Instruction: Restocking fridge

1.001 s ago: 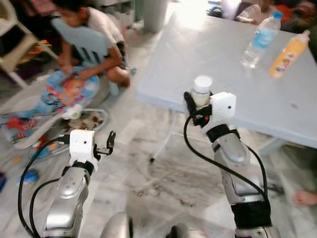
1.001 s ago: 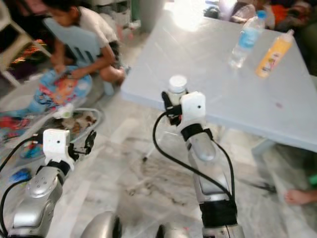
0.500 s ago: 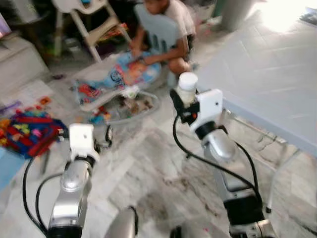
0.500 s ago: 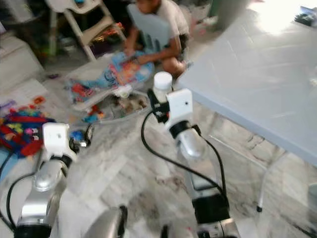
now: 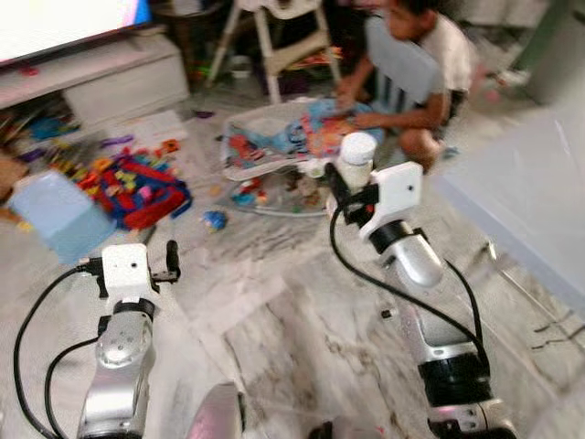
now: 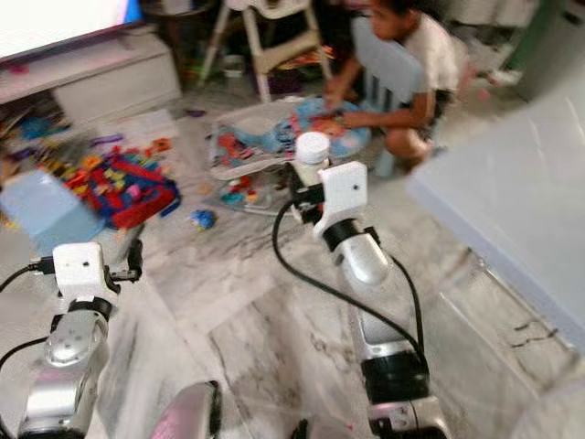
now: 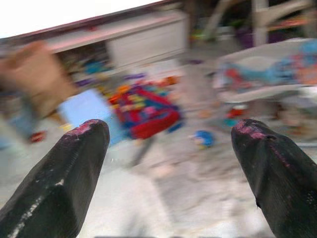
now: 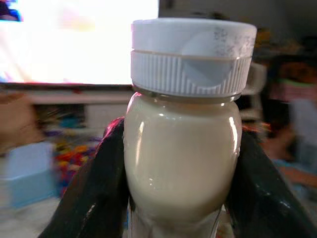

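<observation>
Right gripper [image 6: 309,187] clenched on white-capped bottle [image 8: 184,134], carried upright. Left gripper [image 7: 171,163] released, empty. Risk: floor toys [image 5: 137,183] and seated person [image 5: 420,64] nearby; a stumble could shake the bottle loose.

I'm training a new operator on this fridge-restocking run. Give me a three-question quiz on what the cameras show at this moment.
1. True or false: the right gripper is shut on a white-capped bottle of pale liquid.
2. The left gripper is: A) holding a toy block, B) open and holding nothing, C) resting on the table.
3. Fill in: on the floor ahead, left of the person, lies a heap of colourful ____.

Key: 1 true; 2 B; 3 toy blocks.
</observation>
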